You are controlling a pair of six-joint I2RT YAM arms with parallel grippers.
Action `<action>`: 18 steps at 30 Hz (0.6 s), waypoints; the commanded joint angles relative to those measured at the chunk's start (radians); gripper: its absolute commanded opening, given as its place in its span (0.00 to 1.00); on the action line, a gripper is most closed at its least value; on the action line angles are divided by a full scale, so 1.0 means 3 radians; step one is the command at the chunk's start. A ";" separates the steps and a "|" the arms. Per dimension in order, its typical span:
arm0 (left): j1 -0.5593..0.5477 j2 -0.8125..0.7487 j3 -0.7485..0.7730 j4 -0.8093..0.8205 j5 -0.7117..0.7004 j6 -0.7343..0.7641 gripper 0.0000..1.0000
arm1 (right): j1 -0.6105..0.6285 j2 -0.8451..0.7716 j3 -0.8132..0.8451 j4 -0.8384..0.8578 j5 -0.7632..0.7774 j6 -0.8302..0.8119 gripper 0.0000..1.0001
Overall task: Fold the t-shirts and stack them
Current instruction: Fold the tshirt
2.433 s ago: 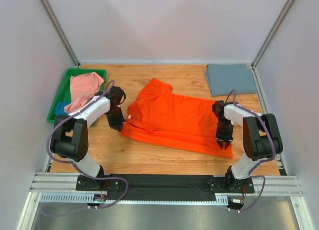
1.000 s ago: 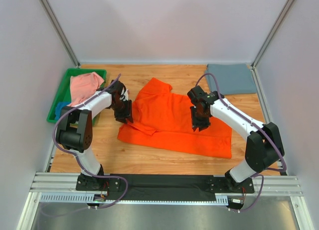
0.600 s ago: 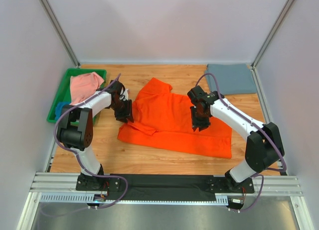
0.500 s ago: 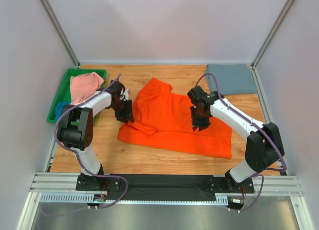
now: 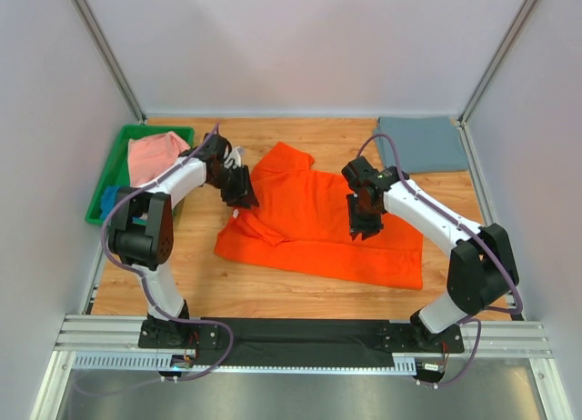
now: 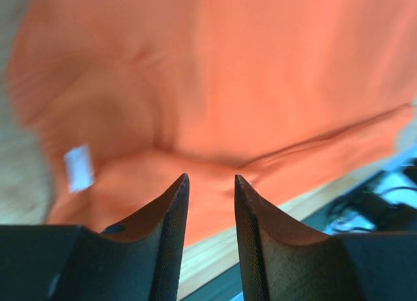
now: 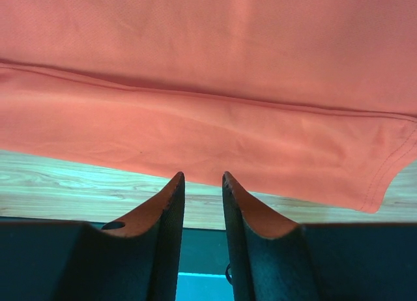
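Note:
The bright orange t-shirt [image 5: 305, 222] lies spread across the middle of the wooden table, one sleeve pointing to the back. My left gripper [image 5: 243, 191] hovers over its collar end, jaws open and empty; the left wrist view shows my left gripper [image 6: 210, 177] above the blurred orange t-shirt [image 6: 260, 73] with its white label [image 6: 79, 167]. My right gripper [image 5: 362, 224] hangs over the shirt's middle. In the right wrist view my right gripper [image 7: 202, 175] stands narrowly open, empty, above the orange t-shirt's [image 7: 208, 66] hem. A slate grey-blue t-shirt [image 5: 420, 144] lies folded at the back right.
A green tray [image 5: 136, 130] at the back left holds a crumpled salmon pink t-shirt [image 5: 153, 156] and a bit of blue t-shirt [image 5: 110, 199]. White walls close in the table on three sides. The black rail [image 5: 300, 334] with the arm bases runs along the near edge.
My left gripper has moved back and to the right, from the shirt's left edge onto its collar area, and its jaws have opened a little. The right arm has stayed put over the last second.

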 commanded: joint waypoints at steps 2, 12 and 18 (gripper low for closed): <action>-0.0053 0.0207 0.0489 0.0352 0.0535 -0.0545 0.41 | 0.0066 -0.0028 0.0072 0.0203 -0.0080 0.0027 0.32; 0.0018 -0.0119 0.0833 -0.0548 -0.0370 -0.0250 0.42 | 0.0689 0.0232 0.0266 0.1157 0.0027 -0.0330 0.31; 0.0361 -0.0324 0.0004 -0.0195 -0.0002 -0.0101 0.43 | 0.1247 0.0549 0.0342 0.1864 0.0211 -0.0770 0.27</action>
